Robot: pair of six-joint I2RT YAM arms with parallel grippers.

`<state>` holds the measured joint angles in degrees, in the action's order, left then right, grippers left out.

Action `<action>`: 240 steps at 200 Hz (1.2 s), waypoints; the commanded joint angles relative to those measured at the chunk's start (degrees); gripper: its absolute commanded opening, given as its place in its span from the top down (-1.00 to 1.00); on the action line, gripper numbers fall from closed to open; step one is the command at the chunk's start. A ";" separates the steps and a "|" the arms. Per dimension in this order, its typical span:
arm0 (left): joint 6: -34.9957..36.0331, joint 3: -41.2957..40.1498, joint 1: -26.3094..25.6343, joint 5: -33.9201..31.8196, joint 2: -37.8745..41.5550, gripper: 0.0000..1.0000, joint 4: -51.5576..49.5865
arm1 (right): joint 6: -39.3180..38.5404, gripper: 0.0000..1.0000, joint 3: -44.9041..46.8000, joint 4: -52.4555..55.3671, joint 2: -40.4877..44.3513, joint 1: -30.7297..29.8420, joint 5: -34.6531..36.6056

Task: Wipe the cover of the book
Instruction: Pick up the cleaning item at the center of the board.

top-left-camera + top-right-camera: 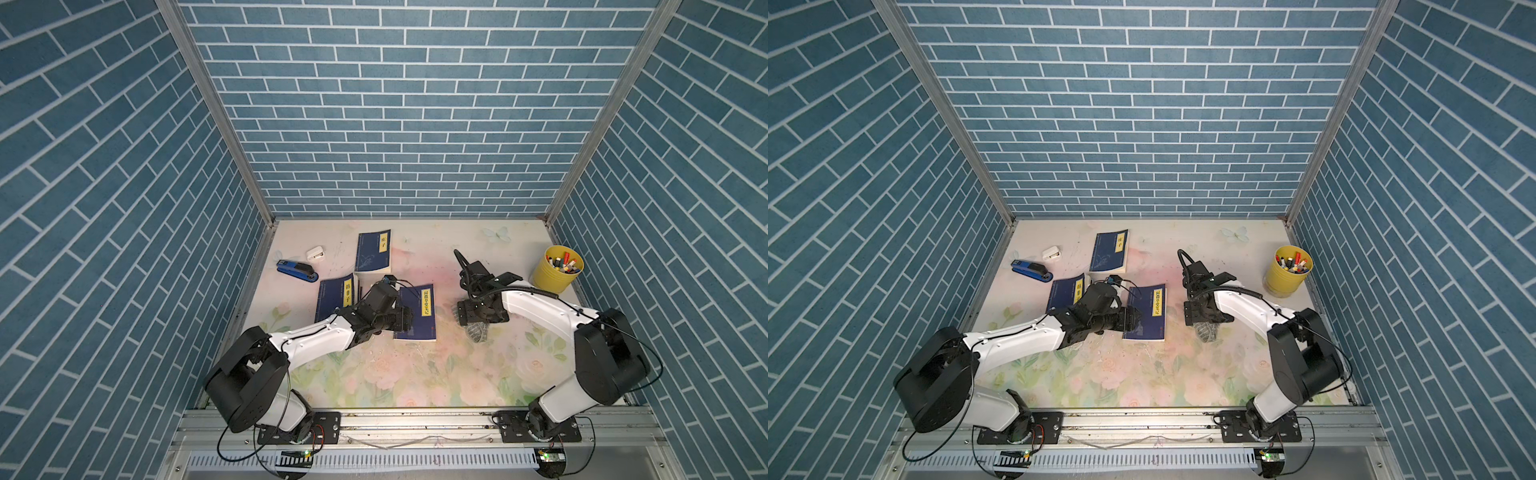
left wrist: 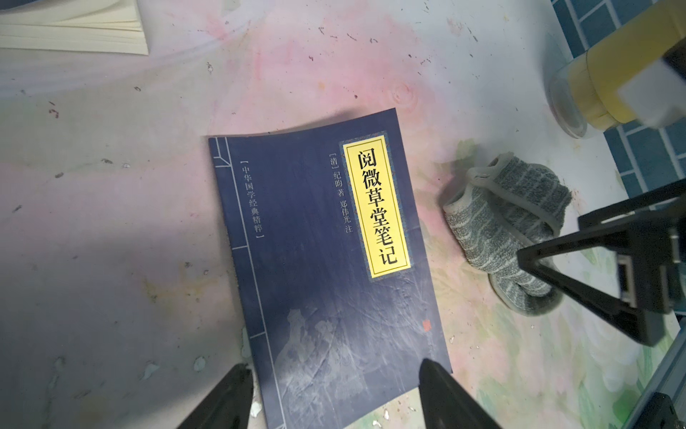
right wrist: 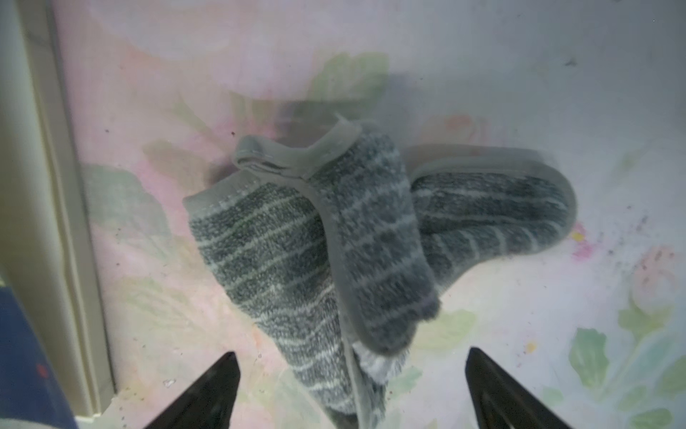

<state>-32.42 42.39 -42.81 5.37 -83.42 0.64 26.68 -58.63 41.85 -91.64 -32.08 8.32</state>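
Jaws parted, the left gripper (image 2: pixel 334 366) is held over the blue book (image 2: pixel 315 260), laid flat on the floral tabletop (image 1: pixel 415 382), while the right gripper (image 3: pixel 350 353) is poised, likewise spread, above the crumpled grey cloth (image 3: pixel 297 252) nearby, a yellow pen cup (image 1: pixel 555 278) set farther back.

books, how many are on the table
3: far book at the back, left book by the stapler, middle book beside the cloth.

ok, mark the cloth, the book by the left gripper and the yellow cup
cloth (image 3: pixel 267 252): right wrist view, on its striped pile.
book (image 2: pixel 308 267): left wrist view, bare blue cover.
yellow cup (image 1: pixel 550 279): a top view, outer wall.
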 commanded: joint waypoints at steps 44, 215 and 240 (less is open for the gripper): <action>2.11 0.06 2.10 -0.68 1.05 -0.52 -1.45 | -1.62 -0.89 -1.06 -4.40 -5.58 4.79 -2.34; 2.79 -0.71 3.33 -1.08 2.12 -0.51 -2.93 | -1.21 0.08 0.26 -7.67 -11.16 7.50 -11.60; 2.82 -0.95 3.47 -1.30 2.54 -0.51 -3.11 | -1.84 0.27 0.92 -10.09 -9.83 7.76 -17.19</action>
<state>-30.46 42.26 -39.90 5.10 -82.06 -1.28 25.21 -60.25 36.32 -100.14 -24.56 0.51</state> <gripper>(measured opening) 0.757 0.403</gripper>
